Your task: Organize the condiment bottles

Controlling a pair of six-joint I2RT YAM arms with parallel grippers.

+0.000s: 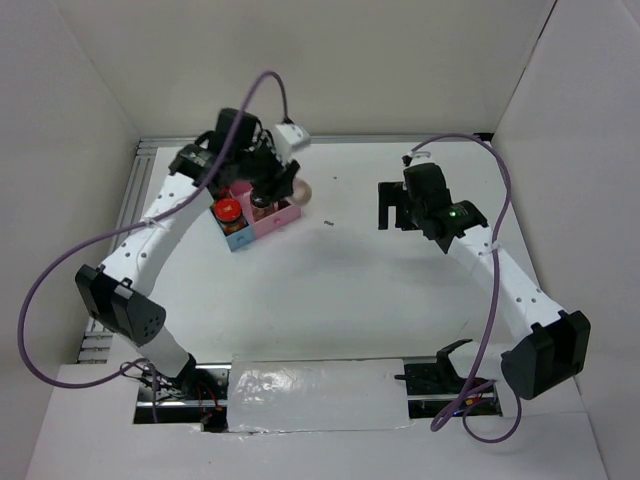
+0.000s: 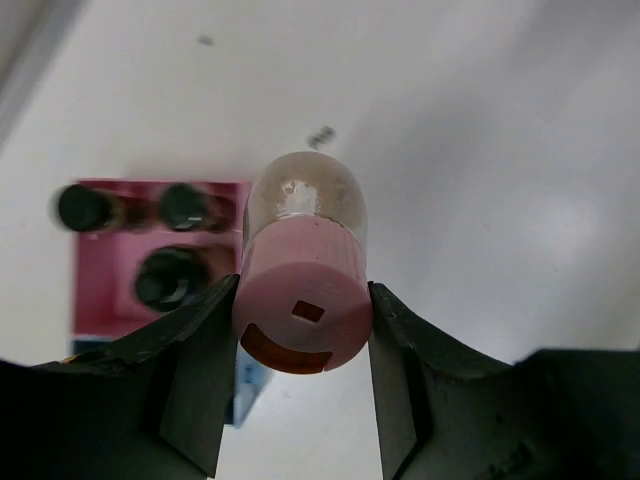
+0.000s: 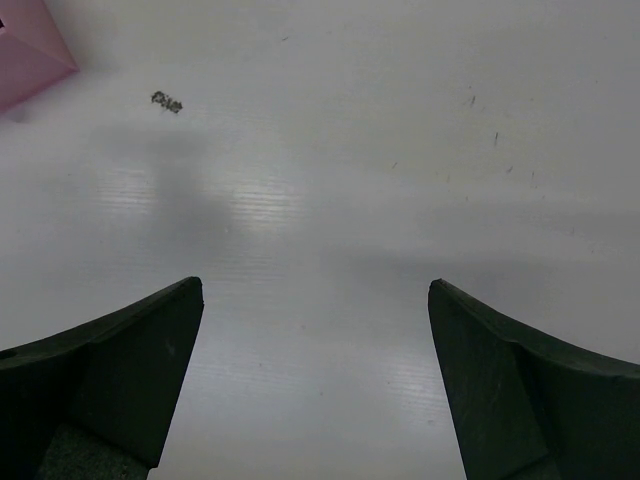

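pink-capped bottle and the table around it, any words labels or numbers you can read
None can be read.
pink-capped bottle: no label or print shows, only a square hole and a curved slot in the cap.
small dark mark on the table: perhaps print, too small and blurred to read.
dark-capped bottles in the pink tray: blurred, no labels legible.
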